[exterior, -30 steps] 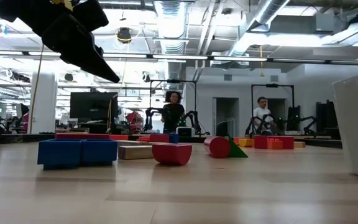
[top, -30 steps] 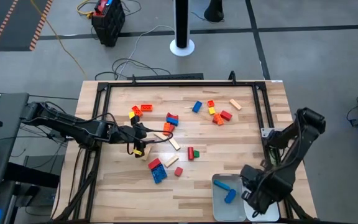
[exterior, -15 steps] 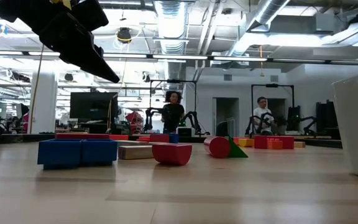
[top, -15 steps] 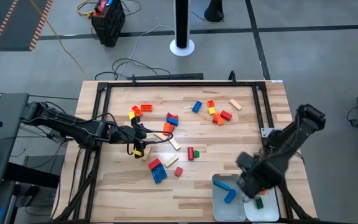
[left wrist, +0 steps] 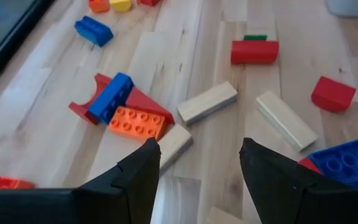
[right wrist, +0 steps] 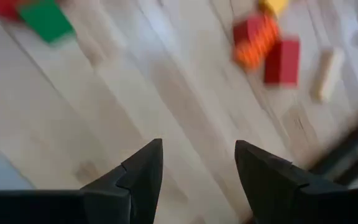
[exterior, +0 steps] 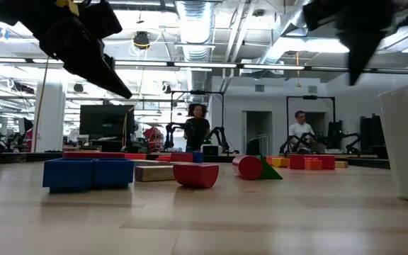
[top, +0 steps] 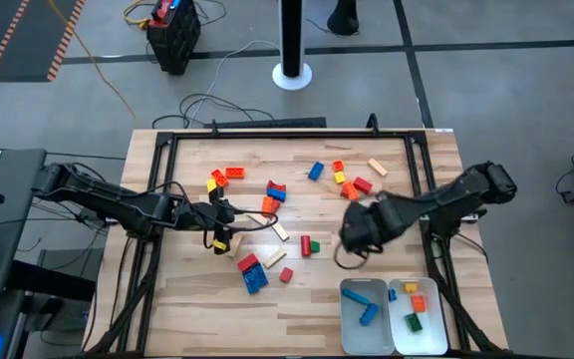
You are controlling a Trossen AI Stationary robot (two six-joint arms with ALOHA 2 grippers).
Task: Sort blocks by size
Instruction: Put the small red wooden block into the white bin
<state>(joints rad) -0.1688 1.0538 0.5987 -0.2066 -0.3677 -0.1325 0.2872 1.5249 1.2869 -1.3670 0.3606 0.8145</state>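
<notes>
Blocks [top: 272, 191] are scattered mid-frame on the worktop [top: 192, 289]; both hands, left [top: 229, 227] and right [top: 352, 231], are held apart, empty. Neighbouring pieces could be knocked aside if the tight cluster is approached carelessly.

Multicoloured blocks [top: 277, 191], white trays [top: 359, 296]

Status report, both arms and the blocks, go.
Left gripper open above tan block. Right gripper open, empty, over the table. Most blocks unsorted. Nothing obstructing.

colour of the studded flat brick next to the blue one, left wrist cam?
Orange brick; clearest in the left wrist view.
</notes>
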